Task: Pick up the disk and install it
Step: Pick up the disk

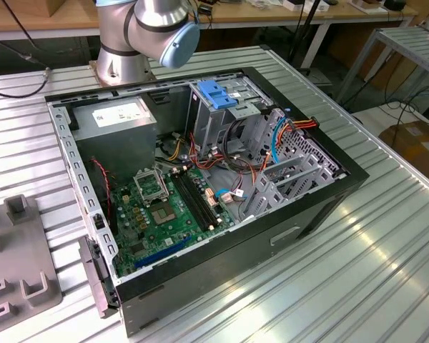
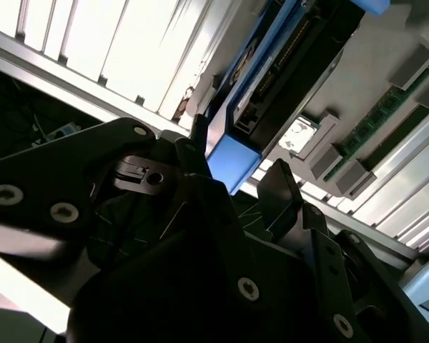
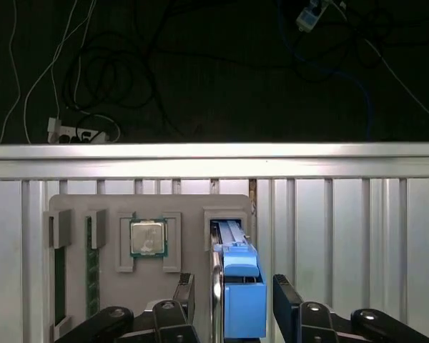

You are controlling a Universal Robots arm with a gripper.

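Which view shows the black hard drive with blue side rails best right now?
First wrist view: the disk stands edge-on in the grey tray, between the open gripper's fingers. The second wrist view shows its black body and blue rail obliquely.

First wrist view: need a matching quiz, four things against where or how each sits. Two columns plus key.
Things:
1. black disk with bright blue plastic rails
2. square silver processor chip
3. thin green memory stick
4. black gripper

Places or states:
a. flat in a square recess of the grey tray
b. open, one finger on each side of the disk, not touching it
c. standing in a tray slot, between the fingers
d. on edge in a narrow slot, beyond the chip from the disk

Pairs: 1-c, 2-a, 3-d, 4-b
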